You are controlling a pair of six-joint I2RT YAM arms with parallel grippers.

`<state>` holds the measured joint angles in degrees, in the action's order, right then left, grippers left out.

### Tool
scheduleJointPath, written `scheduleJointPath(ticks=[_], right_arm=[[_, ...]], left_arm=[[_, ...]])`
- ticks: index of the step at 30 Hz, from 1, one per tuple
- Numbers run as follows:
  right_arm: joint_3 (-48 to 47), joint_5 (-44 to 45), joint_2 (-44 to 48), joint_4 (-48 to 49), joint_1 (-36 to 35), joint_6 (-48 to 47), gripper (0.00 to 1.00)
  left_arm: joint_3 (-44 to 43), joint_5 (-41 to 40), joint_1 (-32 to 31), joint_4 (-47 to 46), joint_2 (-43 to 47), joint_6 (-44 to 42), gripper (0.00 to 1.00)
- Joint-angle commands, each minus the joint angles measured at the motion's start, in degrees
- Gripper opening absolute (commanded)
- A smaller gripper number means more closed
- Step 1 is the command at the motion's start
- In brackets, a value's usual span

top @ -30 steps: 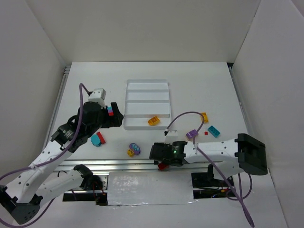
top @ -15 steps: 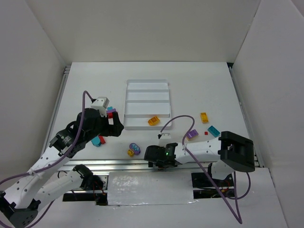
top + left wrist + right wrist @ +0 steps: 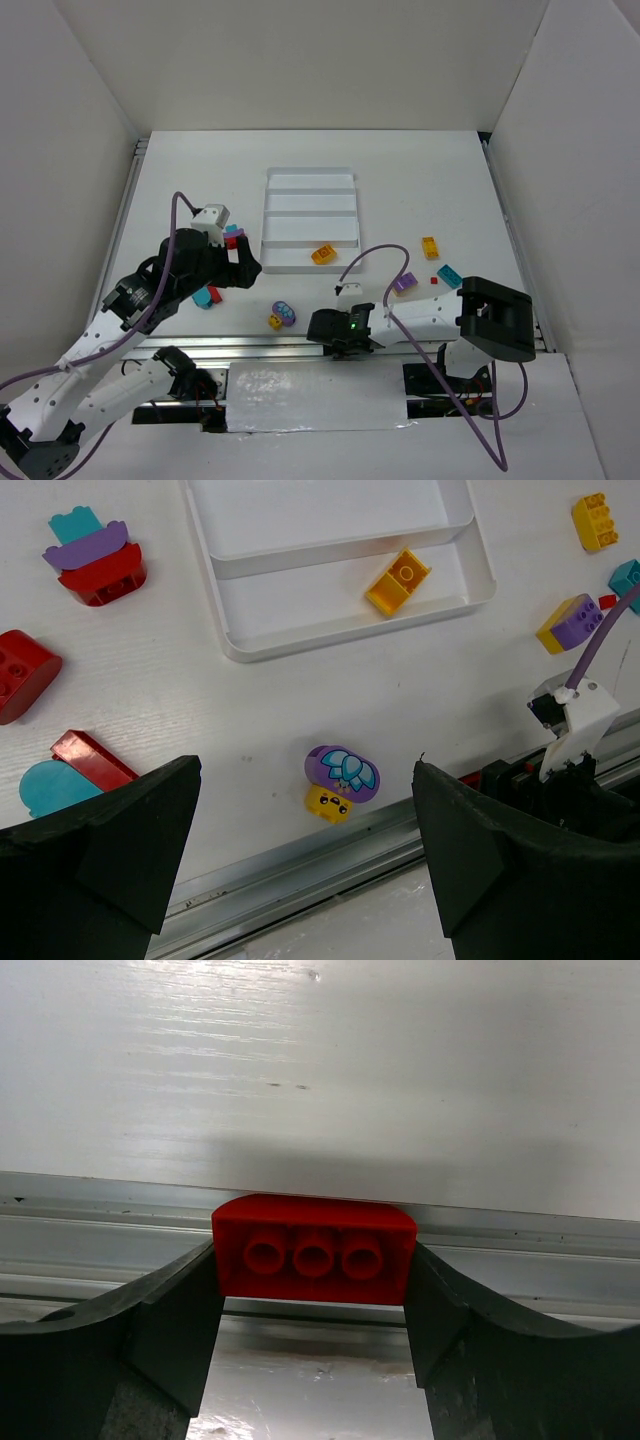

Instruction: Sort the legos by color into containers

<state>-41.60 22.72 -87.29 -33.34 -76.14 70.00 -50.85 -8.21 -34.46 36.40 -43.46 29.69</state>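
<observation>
The right fingers (image 3: 170, 1330) are closed in on one red brick (image 3: 313, 1250), one finger against each end, at the metal rail (image 3: 100, 1225) on the desk's near edge. The left fingers (image 3: 110, 840) stand wide apart with nothing between them, hovering above the desk (image 3: 250, 710). The white tray (image 3: 300, 643) has four compartments; the nearest holds one yellow-orange brick (image 3: 398, 581). Left of the tray lies one stack (image 3: 93, 555) of three pieces — teal, purple, red.

Glossy red plastic brick (image 3: 313, 1250); dull metal rail (image 3: 100, 1225); white table (image 3: 300, 1060), slight sheen.
</observation>
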Motion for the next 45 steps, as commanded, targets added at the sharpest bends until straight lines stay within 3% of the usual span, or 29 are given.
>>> scheduleJointPath(ticks=[1, 4, 8, 9, 15, 19, 23, 27, 34, 38, 45], right_arm=[[0.04, 3.38, 0.89, 0.65, -0.06, -0.38, 0.71], [-0.58, 4.35, -0.25, 0.12, 0.29, -1.35, 0.7], [-0.93, 3.39, -0.26, 1.96, 0.2, -3.98, 0.48], [-1.63, 3.04, 0.18, 2.23, -0.06, -4.77, 0.36], [-9.97, 5.93, 7.73, -6.64, -3.4, -6.1, 0.22], [-12.36, 8.74, 13.71, -5.43, 0.01, -12.22, 0.22], [-18.75, 6.13, 10.31, -0.24, 11.51, -24.27, 0.22], [-30.88, 3.04, -0.76, 0.56, 21.89, -35.08, 0.23], [-56.62, 0.14, -22.38, -5.94, 32.62, -40.02, 0.26], [-60.0, -1.36, -27.49, -6.3, 34.12, -41.61, 0.32], [-60.52, -4.09, -32.94, -5.06, 36.67, -42.49, 0.5]], left_arm=[[-0.13, 0.91, -0.26, -1.95, -0.04, -1.66, 1.0], [-0.3, 1.09, -0.26, -1.95, -0.22, -1.66, 1.0], [-0.3, 0.82, -0.35, -1.95, -0.05, -1.66, 0.99], [-0.3, 0.65, -0.26, -1.86, -0.04, -1.57, 0.99], [-0.65, -4.51, -0.26, -0.64, 0.92, 0.1, 1.0], [-1.7, -13.55, -0.35, 2.44, 1.71, 4.04, 1.0], [-2.32, -19.21, -0.26, 5.34, 2.24, 6.25, 1.0], [-1.97, -18.86, -0.26, 5.08, 2.51, 6.08, 0.99], [-2.5, -19.65, 0.27, 5.52, 1.8, 6.17, 1.0], [-2.24, -19.48, 0.62, 5.35, 2.07, 6.17, 1.0], [-2.41, -18.08, 2.64, 4.91, 1.1, 5.38, 1.0]])
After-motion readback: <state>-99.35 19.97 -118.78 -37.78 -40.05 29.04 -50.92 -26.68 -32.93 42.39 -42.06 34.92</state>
